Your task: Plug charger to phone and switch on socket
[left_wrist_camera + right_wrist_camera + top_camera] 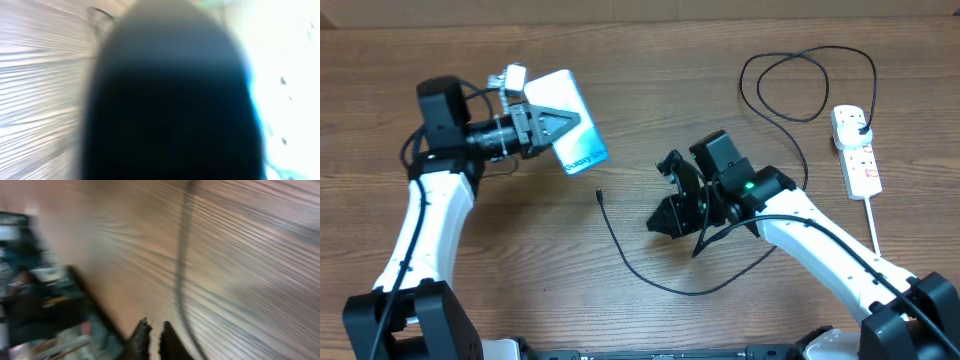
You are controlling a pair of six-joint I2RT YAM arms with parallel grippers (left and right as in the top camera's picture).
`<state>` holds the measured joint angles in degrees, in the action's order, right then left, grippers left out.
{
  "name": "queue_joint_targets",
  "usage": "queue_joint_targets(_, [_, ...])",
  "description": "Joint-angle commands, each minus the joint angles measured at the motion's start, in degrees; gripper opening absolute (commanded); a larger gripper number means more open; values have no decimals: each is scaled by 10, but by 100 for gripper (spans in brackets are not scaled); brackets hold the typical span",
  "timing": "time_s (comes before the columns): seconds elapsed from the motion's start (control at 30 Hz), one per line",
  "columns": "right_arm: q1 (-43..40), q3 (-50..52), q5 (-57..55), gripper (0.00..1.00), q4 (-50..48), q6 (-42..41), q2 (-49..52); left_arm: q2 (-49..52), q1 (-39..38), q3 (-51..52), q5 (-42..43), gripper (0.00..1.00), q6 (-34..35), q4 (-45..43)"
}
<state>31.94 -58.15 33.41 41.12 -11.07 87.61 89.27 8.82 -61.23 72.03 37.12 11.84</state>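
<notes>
Presently the phone (582,150) is gripped, tilted, by the left gripper (558,124). The charger (650,283) is laid on the table (540,265), its connector tip (599,195) at nine o'clock from the nearer right gripper (665,218), whose jaws are seen nearly together and empty. The cable is trailed toward five o'clock.

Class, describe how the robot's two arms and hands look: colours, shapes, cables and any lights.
Both the left arm and right arm have white tubular links joined by black blocky joints, with thin black cables alongside. The left hand and right hand are black, tapering wedges. A small green light glows near the right wrist.
</notes>
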Motion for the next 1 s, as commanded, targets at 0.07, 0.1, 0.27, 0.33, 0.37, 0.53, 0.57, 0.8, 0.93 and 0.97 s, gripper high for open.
queue_joint_targets(0.07, [49, -1, -148, 27, 12, 24, 0, -12, 10, -9, -150, 4, -60, 94])
queue_joint_targets(0.1, [63, -1, -165, 33, 8, 22, 6, -12, 10, -9, -173, 4, -73, 116])
queue_joint_targets(0.27, [89, -44, -214, 44, 18, -6, 66, -12, 43, -9, -175, 4, -82, 130])
queue_joint_targets(0.33, [89, -90, -216, 47, 44, -6, 91, -12, 62, -9, -163, 4, -82, 133])
queue_joint_targets(0.37, [89, -117, -217, 47, 55, -6, 105, -12, 71, -9, -160, 4, -82, 136])
queue_joint_targets(0.53, [93, -228, -224, 50, 69, -10, 168, -12, 116, -9, -134, 4, -83, 150])
queue_joint_targets(0.57, [95, -244, -231, 51, 68, -12, 182, -12, 121, -9, -132, 4, -84, 154])
queue_joint_targets(0.8, [122, -262, -270, 49, 23, -32, 270, -12, 130, -9, -133, 4, -97, 167])
queue_joint_targets(0.93, [139, -262, -283, 36, -10, -42, 306, -12, 130, -9, -133, 4, -106, 172])
queue_joint_targets(0.97, [146, -262, -288, 34, -24, -45, 313, -12, 130, -9, -134, 4, -106, 174])
